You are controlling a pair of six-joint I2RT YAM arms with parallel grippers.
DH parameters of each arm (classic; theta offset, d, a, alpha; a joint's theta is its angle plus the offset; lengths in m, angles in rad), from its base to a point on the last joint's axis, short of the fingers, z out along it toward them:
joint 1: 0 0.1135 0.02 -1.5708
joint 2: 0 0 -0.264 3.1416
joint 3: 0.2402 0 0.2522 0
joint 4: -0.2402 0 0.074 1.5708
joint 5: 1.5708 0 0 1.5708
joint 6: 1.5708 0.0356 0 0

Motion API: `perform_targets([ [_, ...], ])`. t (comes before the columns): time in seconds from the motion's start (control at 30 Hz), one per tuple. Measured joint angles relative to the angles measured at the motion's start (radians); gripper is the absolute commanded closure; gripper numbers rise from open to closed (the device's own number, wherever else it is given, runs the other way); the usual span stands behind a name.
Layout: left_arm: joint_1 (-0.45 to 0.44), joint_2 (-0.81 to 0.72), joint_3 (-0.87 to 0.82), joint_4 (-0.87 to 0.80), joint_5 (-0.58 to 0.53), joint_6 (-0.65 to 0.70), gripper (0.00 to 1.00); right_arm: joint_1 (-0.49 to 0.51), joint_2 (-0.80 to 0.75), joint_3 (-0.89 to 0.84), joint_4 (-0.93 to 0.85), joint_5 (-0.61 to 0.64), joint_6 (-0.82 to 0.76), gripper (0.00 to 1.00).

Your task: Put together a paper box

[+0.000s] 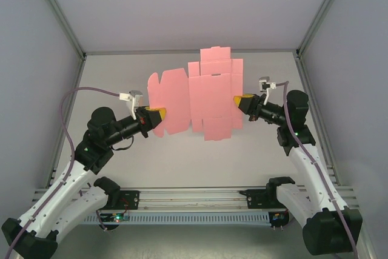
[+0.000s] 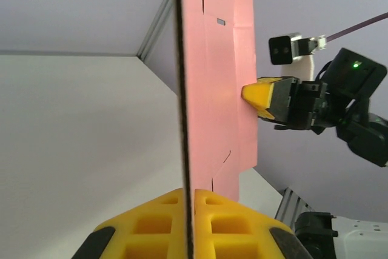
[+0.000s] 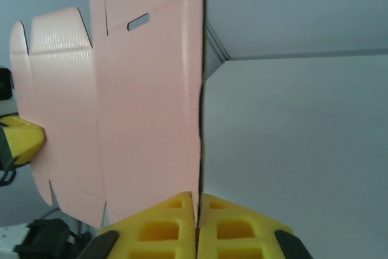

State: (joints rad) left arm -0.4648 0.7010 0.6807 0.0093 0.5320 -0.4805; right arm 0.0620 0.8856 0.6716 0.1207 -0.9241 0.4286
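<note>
paper box [image 1: 200, 92] | flat pink die-cut sheet, unfolded | flaps, creases, small slot | held aloft, roughly level, centre

overhead looks down; close wrist views share paper box [image 2: 218, 89].

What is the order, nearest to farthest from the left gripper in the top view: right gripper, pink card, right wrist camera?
1. Pink card: clamped in the left gripper.
2. Right gripper: across the card, pinching its right edge.
3. Right wrist camera: just behind that gripper, farther right.
</note>
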Motion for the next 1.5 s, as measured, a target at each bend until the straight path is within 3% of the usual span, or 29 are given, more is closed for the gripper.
perform_targets([
  [0.13, 0.0, 0.019, -0.013, 0.002, -0.027, -0.013, 1.0, 0.106, 0.007, 0.059, -0.14, 0.191, -0.119, 1.0],
  [0.27, 0.0, 0.054, -0.028, 0.007, -0.071, -0.042, 1.0, 0.328, 0.012, 0.133, -0.271, 0.61, -0.262, 1.0],
  [0.47, 0.001, 0.103, -0.072, 0.061, -0.118, -0.114, 1.0, 0.617, 0.103, 0.18, -0.291, 1.21, -0.451, 1.0],
  [0.57, 0.001, 0.114, -0.1, 0.088, -0.141, -0.158, 1.0, 0.688, 0.177, 0.188, -0.25, 1.387, -0.542, 1.0],
  [0.67, 0.001, 0.115, -0.138, 0.13, -0.167, -0.207, 1.0, 0.714, 0.244, 0.214, -0.222, 1.468, -0.61, 1.0],
  [0.83, -0.001, 0.112, -0.203, 0.155, -0.208, -0.281, 0.86, 0.715, 0.271, 0.227, -0.181, 1.435, -0.686, 1.0],
  [0.9, -0.008, 0.108, -0.222, 0.105, -0.217, -0.288, 0.73, 0.707, 0.271, 0.236, -0.164, 1.39, -0.729, 1.0],
  [0.93, -0.012, 0.105, -0.222, 0.058, -0.239, -0.284, 0.55, 0.7, 0.271, 0.242, -0.166, 1.36, -0.75, 1.0],
  [0.97, -0.012, 0.1, -0.213, -0.006, -0.272, -0.271, 0.29, 0.689, 0.271, 0.249, -0.17, 1.323, -0.772, 1.0],
  [1.0, -0.012, 0.095, -0.19, -0.105, -0.322, -0.256, 0.1, 0.673, 0.271, 0.258, -0.178, 1.281, -0.798, 1.0],
  [1.03, -0.012, 0.092, -0.164, -0.187, -0.366, -0.24, 0.0, 0.655, 0.269, 0.27, -0.198, 1.239, -0.825, 1.0],
  [1.13, -0.012, 0.076, -0.053, -0.405, -0.505, -0.192, 0.0, 0.608, 0.255, 0.296, -0.259, 1.107, -0.902, 1.0],
  [1.23, -0.012, 0.026, 0.017, -0.484, -0.592, -0.158, 0.0, 0.583, 0.236, 0.314, -0.313, 0.988, -0.982, 1.0],
  [1.37, -0.012, 0.007, 0.022, -0.456, -0.549, -0.109, 0.0, 0.581, 0.251, 0.371, -0.389, 0.865, -1.067, 1.0],
  [1.5, -0.012, 0.129, 0.108, -0.44, -0.465, -0.04, 0.0, 0.581, 0.319, 0.47, -0.494, 0.797, -1.167, 1.0],
])
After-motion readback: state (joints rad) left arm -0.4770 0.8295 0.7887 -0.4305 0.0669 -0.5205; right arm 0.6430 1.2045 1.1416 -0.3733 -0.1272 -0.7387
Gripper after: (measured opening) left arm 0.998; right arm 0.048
